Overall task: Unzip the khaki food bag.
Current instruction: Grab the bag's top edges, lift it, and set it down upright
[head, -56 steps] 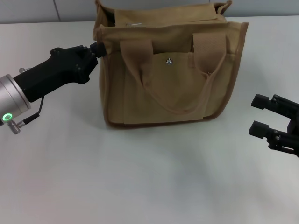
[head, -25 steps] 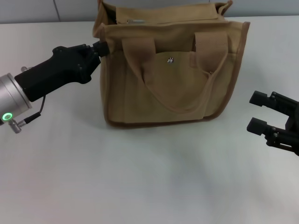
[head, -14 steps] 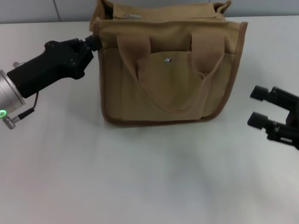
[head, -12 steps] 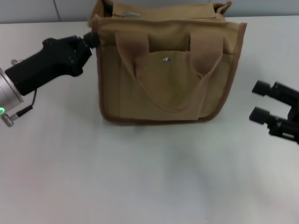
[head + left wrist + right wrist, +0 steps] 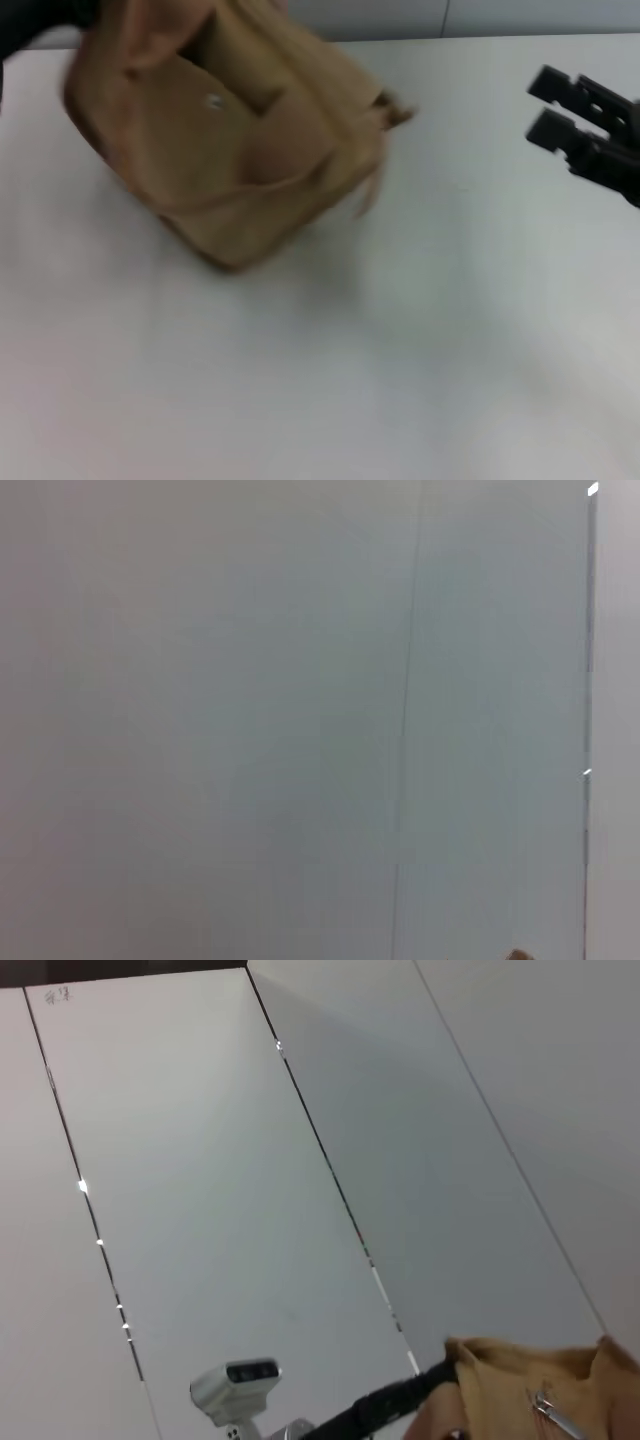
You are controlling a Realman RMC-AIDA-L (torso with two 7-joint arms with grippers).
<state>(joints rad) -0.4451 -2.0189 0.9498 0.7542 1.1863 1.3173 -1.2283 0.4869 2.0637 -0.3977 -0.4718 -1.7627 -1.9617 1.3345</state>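
The khaki food bag (image 5: 230, 150) is tilted and blurred at the upper left of the head view, its left end raised and its lower corner near the table. Its front pocket with the metal snap (image 5: 213, 100) faces me. Only a dark bit of my left arm (image 5: 40, 15) shows at the top left corner, against the bag's raised end. My right gripper (image 5: 545, 105) is open and empty, well to the right of the bag. The right wrist view shows the bag's top edge (image 5: 520, 1380), a silver zipper pull (image 5: 548, 1407) and the dark left arm (image 5: 385, 1405).
The white table (image 5: 400, 350) stretches in front of and to the right of the bag. The left wrist view shows only a plain grey wall (image 5: 300, 720). A small white camera (image 5: 238, 1376) sits on my left arm in the right wrist view.
The bag has swung left and tipped up at its left end, and now stands skewed. The left arm has moved up and left, nearly out of view. The right gripper has risen toward the back.
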